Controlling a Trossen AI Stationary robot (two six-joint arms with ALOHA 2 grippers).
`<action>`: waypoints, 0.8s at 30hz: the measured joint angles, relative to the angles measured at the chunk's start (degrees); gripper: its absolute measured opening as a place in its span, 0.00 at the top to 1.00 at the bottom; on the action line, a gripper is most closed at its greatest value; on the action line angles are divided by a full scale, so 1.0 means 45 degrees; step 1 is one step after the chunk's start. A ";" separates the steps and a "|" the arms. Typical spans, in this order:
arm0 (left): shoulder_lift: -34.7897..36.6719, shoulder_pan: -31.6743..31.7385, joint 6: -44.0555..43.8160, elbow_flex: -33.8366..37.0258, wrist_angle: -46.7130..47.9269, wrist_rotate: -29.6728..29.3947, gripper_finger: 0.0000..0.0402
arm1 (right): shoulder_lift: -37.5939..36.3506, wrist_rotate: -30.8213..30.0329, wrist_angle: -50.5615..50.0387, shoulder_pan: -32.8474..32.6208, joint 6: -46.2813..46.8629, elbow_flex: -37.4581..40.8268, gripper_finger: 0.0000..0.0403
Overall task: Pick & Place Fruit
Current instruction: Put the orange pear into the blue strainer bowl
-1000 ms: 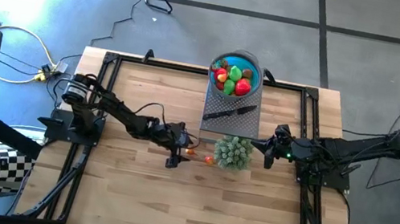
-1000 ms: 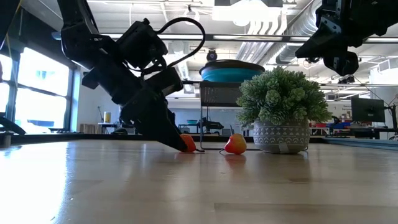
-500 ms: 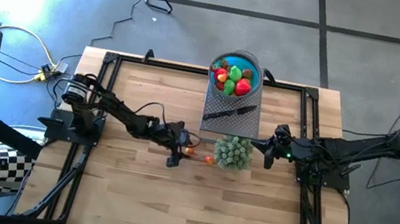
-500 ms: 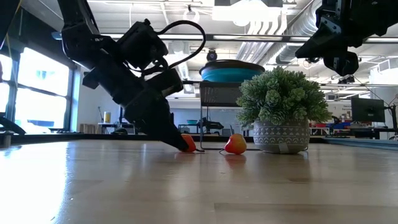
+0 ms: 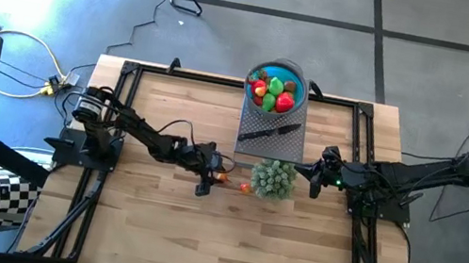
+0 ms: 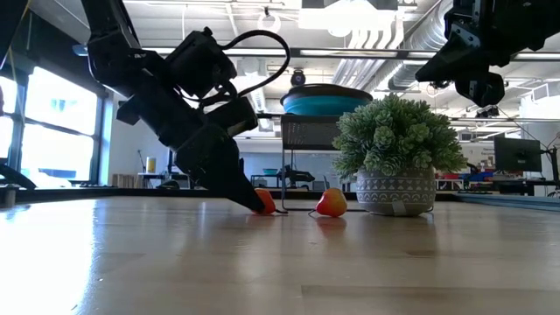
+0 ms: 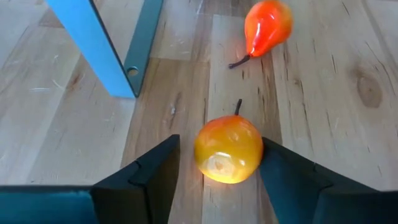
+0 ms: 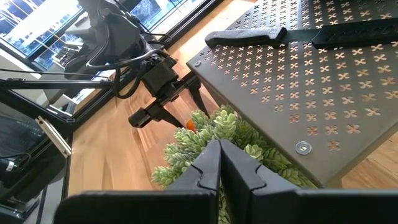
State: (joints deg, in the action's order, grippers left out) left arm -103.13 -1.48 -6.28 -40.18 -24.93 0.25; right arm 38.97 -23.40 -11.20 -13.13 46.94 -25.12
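Observation:
A round orange-yellow fruit [image 7: 228,149] with a short stem rests on the wooden table [image 5: 152,223], just left of the table's middle. My left gripper [image 5: 211,174] slants down at it, open, with one finger on each side of it. A red-orange pear-shaped fruit [image 7: 267,26] lies a little farther right [image 5: 244,188], beside the potted plant [image 5: 273,178]. The blue bowl [image 5: 276,66] at the far edge holds several red, green and brown fruits. My right gripper [image 8: 219,149] hangs shut in the air just right of the plant. My left gripper has one finger [image 7: 283,171] right at the round fruit's side [image 7: 256,149]; whether it touches I cannot tell. The other finger [image 7: 158,168] stands a small gap away from the fruit. The fingers slant down from the table's left. The fruit sits on the table.
A grey perforated stand [image 5: 289,146] behind the plant carries a black-handled knife [image 5: 265,133]. The plant's pot [image 6: 398,192] stands close to the pear-shaped fruit. A black frame runs round the table's edge [image 5: 123,113]. Bare wood lies toward the near edge.
My left gripper has stayed in place over the round fruit while its fingers have drawn closer together around it. Neither fruit has moved.

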 joint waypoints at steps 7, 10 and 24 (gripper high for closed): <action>0.0010 0.0000 0.0000 -0.0005 0.0184 0.0005 0.54 | 0.0001 0.0000 -0.0018 -0.0001 -0.0038 0.0000 0.99; 0.0010 0.0000 -0.0033 -0.0005 0.0199 0.0005 0.57 | 0.0002 0.0002 -0.0083 0.0000 -0.0039 0.0000 0.99; -0.0010 -0.0001 -0.2051 0.0015 -0.0259 0.0108 0.58 | 0.0002 0.0005 -0.0078 0.0000 -0.0039 0.0000 0.99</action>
State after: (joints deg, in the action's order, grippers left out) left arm -103.18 -1.48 -15.51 -40.12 -26.10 0.74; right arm 38.98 -23.38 -11.55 -13.13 46.76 -25.12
